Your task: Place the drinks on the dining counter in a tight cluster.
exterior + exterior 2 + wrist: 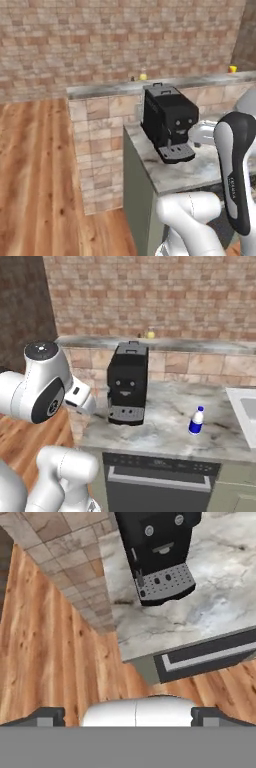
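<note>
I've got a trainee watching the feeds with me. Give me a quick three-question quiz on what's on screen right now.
1. True or false: the small blue-and-white bottle stands upright on the marble counter.
2. In the right base view, what lies at the counter's right edge, beyond the bottle? A) a stove B) a sink C) a fridge
3. Fill in: the black coffee machine stands on the counter in front of a low ____ wall.

Key: 1. True. 2. B, the sink. 3. Brick; the wall carries a grey ledge with a small yellow thing on it.
</note>
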